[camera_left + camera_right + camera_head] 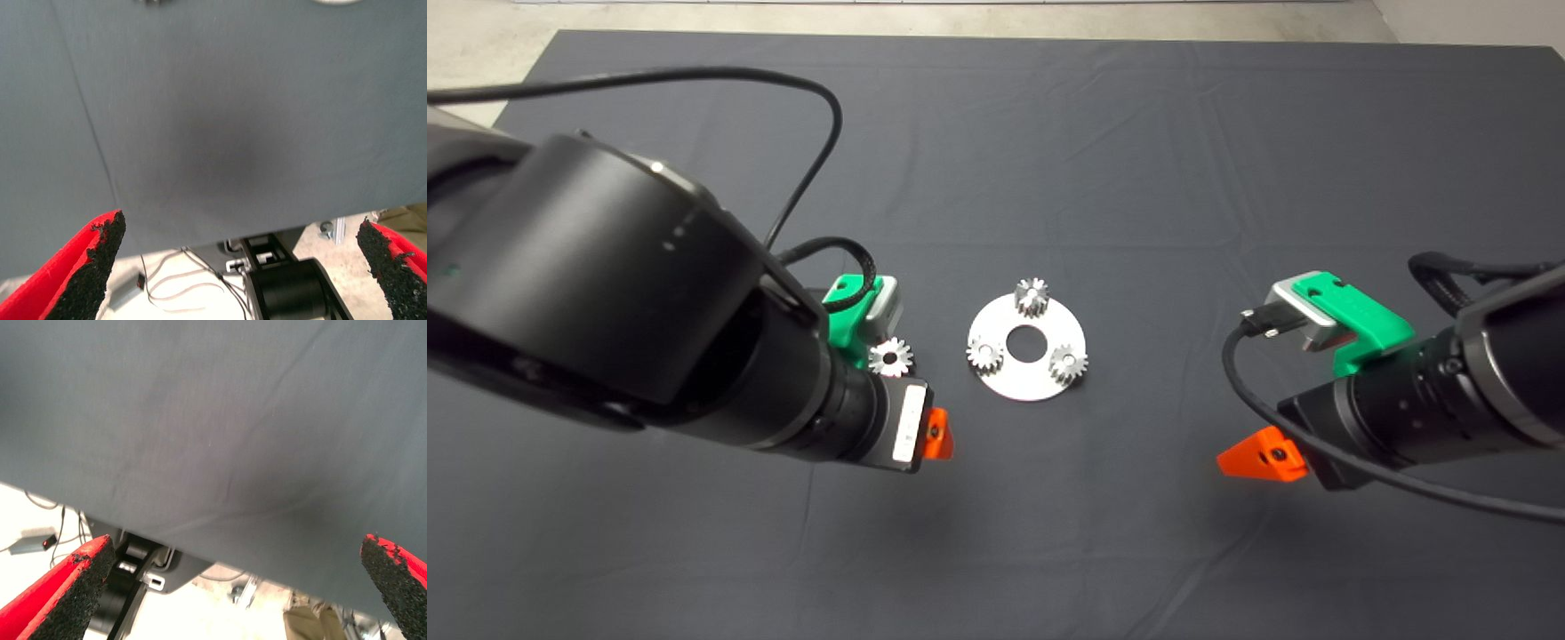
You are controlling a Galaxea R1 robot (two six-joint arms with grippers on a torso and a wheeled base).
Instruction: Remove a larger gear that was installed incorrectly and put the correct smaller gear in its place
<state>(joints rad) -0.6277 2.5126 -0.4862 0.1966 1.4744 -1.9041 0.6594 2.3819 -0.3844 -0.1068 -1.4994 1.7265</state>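
Note:
A round silvery plate (1014, 378) with a centre hole lies mid-mat. Three small silvery gears stand on it, one at the far side (1032, 296), one at the left (984, 354) and one at the right (1067, 363). All three look alike, so I cannot tell which one is the smaller gear. The larger gear (890, 356), with pointed teeth and a dark hole, lies flat on the mat left of the plate, right beside my left wrist. My left gripper (240, 267) is open and empty, with one red finger (936, 434) showing nearer than that gear. My right gripper (233, 587) is open and empty, to the right of the plate.
The dark mat (1049, 133) covers the table, with pale floor beyond its far edge. Both wrist views look over the near edge of the mat at cables and the robot's base on the floor (200, 287). Black cables loop over both arms.

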